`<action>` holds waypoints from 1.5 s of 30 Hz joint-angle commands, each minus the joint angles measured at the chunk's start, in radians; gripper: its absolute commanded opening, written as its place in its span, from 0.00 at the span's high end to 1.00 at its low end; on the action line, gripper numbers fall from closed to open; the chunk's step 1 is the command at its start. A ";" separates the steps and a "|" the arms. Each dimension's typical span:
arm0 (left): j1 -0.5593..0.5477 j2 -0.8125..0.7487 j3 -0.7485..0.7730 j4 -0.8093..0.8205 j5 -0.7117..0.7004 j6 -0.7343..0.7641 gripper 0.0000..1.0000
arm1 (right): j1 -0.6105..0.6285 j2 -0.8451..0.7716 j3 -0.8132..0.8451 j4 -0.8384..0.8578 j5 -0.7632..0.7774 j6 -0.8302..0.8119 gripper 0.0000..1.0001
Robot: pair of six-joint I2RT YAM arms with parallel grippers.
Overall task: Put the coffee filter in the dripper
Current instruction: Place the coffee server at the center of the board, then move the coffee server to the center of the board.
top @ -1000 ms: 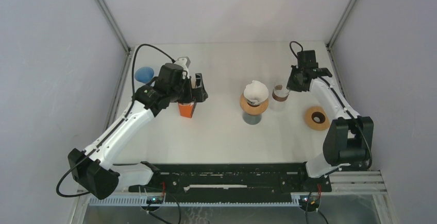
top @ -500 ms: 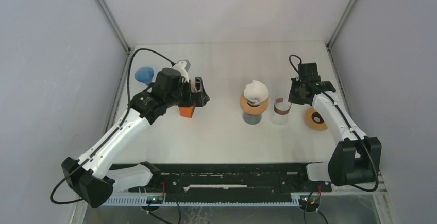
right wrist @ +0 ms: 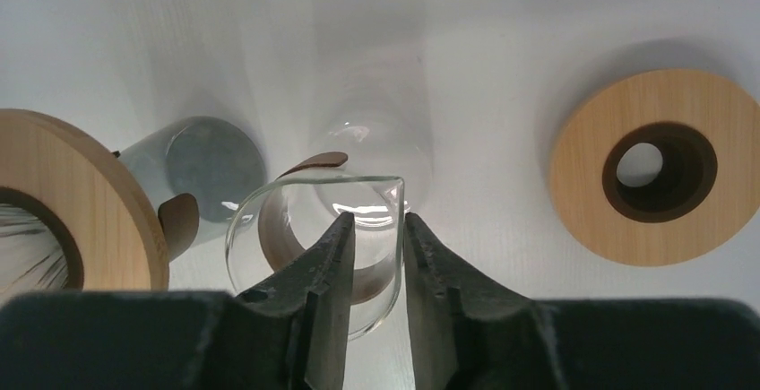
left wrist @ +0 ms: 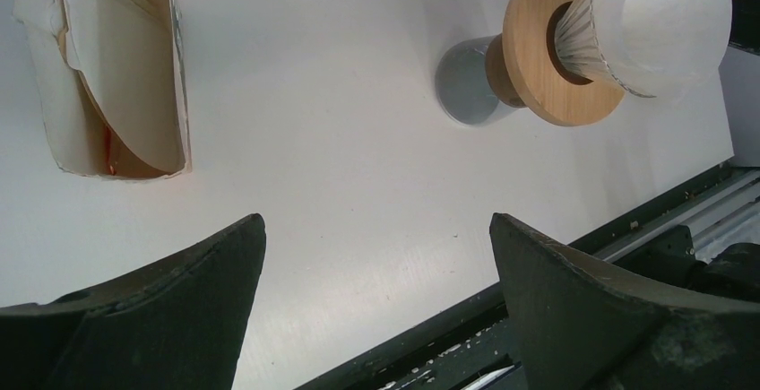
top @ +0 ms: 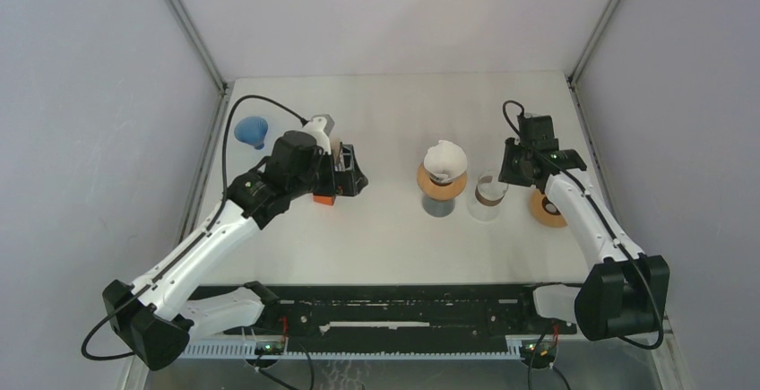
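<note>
Just right of the dripper (top: 441, 182), whose cone already holds the white coffee filter (top: 445, 157), the right jaws straddle the rim of the glass server (top: 487, 197), slightly parted and not pinching it. Left of the dripper, the left jaws hang wide open, empty. To finish cleanly, raise the right jaws straight up so neither finger drags the glass against the dripper.

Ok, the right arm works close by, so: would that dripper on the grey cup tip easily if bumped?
Probably. The dripper sits high on a narrow grey cup, its wooden collar wider than the cup, so it looks top-heavy. The paper filter inside looks light and loose and might shift.
</note>
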 commanded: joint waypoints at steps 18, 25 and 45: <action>-0.003 -0.078 -0.074 0.074 -0.052 -0.034 0.00 | 0.216 -0.442 -0.165 0.081 0.098 0.130 0.29; -0.003 -0.116 -0.097 0.076 -0.099 -0.037 0.00 | 0.388 -0.641 -0.385 0.237 0.136 0.242 0.25; 0.003 -0.213 -0.155 0.047 -0.153 -0.027 0.00 | 0.758 -0.433 -0.859 1.204 0.494 0.148 0.29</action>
